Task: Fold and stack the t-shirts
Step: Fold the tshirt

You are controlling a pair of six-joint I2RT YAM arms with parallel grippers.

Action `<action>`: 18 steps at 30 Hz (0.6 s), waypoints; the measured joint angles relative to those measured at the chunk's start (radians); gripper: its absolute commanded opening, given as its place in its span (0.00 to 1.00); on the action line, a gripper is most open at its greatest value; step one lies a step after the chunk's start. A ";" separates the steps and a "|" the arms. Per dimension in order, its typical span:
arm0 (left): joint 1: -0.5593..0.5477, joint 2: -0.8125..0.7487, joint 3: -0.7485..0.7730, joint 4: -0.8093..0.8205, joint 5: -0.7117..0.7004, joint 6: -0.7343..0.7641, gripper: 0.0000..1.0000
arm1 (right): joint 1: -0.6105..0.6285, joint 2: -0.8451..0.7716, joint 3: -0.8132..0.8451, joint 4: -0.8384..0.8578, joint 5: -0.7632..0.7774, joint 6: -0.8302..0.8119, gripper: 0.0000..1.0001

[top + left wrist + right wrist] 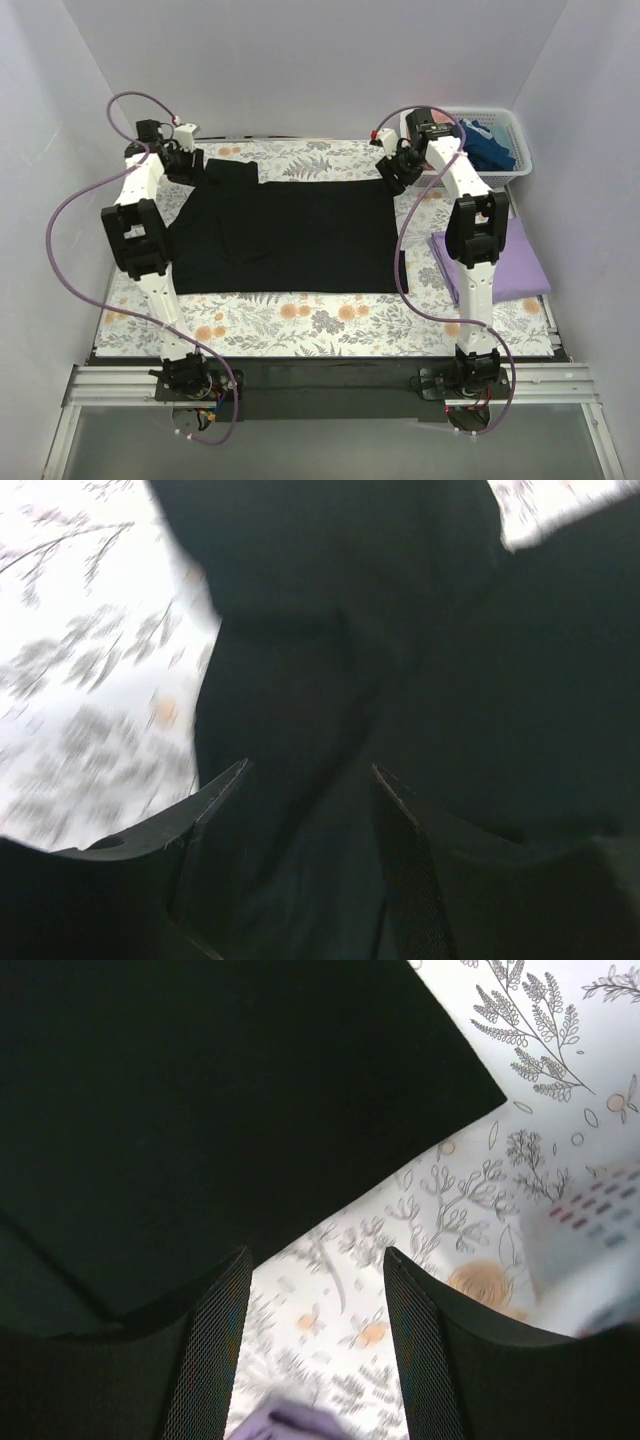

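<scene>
Looking down from above, the black t-shirt lies spread flat in the middle of the flowered worktop (a sleeve seems tucked in over its left part). The left claw sits at the shirt's far left corner and the right claw at its far right corner, a pairing that suits laying one long edge down evenly. A folded lavender t-shirt lies just right of the black one, probably as the base of the stack. Beyond the black shirt's far right corner, a white basket holds dark blue cloth.

The left wrist view is blurred. The fingers stand apart above black cloth with nothing visibly pinched, so I judge that claw released.

In the right wrist view the fingers are also parted, with only flowered worktop between them. That claw is released, and the black shirt's corner lies flat just beside it, untouched.
</scene>
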 measured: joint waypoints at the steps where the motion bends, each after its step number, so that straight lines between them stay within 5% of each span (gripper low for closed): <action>1: -0.026 0.056 0.040 0.024 -0.018 -0.034 0.48 | 0.000 0.034 0.010 0.029 0.009 -0.011 0.61; 7: -0.065 0.250 0.156 0.084 -0.077 -0.149 0.48 | 0.000 0.090 -0.032 0.159 0.050 -0.052 0.62; 18: -0.072 0.249 0.119 0.147 -0.095 -0.193 0.45 | 0.021 0.103 -0.053 0.313 0.056 0.032 0.59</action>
